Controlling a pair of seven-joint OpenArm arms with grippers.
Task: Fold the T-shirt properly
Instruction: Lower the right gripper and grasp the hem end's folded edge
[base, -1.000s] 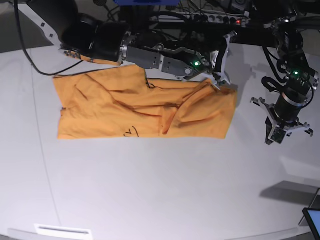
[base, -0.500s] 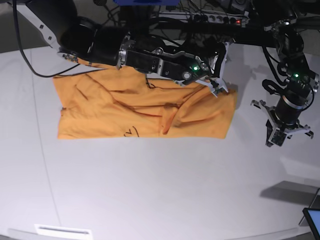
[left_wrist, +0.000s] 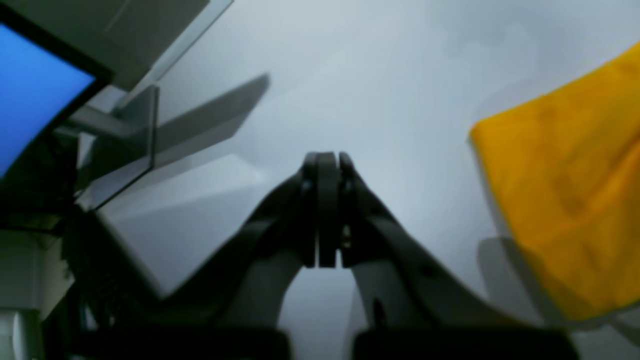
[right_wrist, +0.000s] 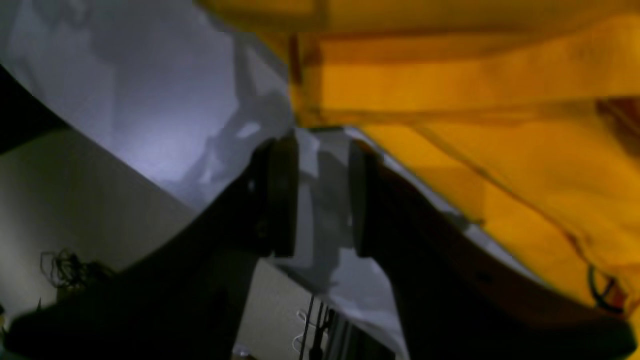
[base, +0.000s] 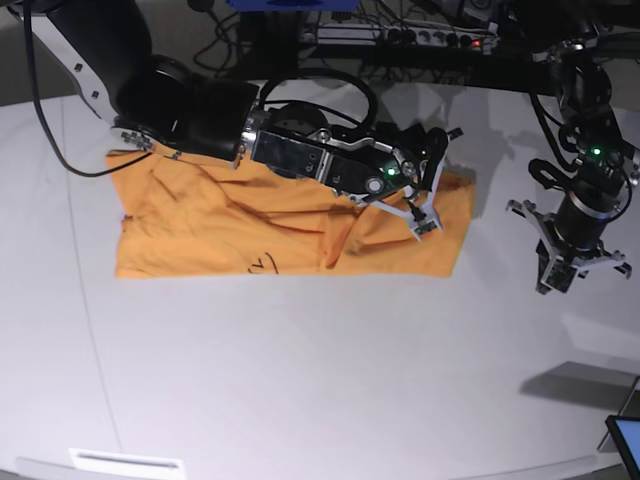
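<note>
Hovering my right claw (base: 425, 205), slightly spread and seemingly empty, over the limp, light T-shirt (base: 250, 225); its 3 o'clock edge offers hold.

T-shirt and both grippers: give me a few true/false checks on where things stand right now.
1. The left gripper is shut with nothing in it. True.
2. The right gripper is clamped on the T-shirt. False: its jaws stand apart, with only table showing between them.
3. The right gripper is over the T-shirt. True.
4. The left gripper touches the T-shirt. False: it is off to the side over bare table.
5. The T-shirt lies smooth. False: it is creased.
</note>
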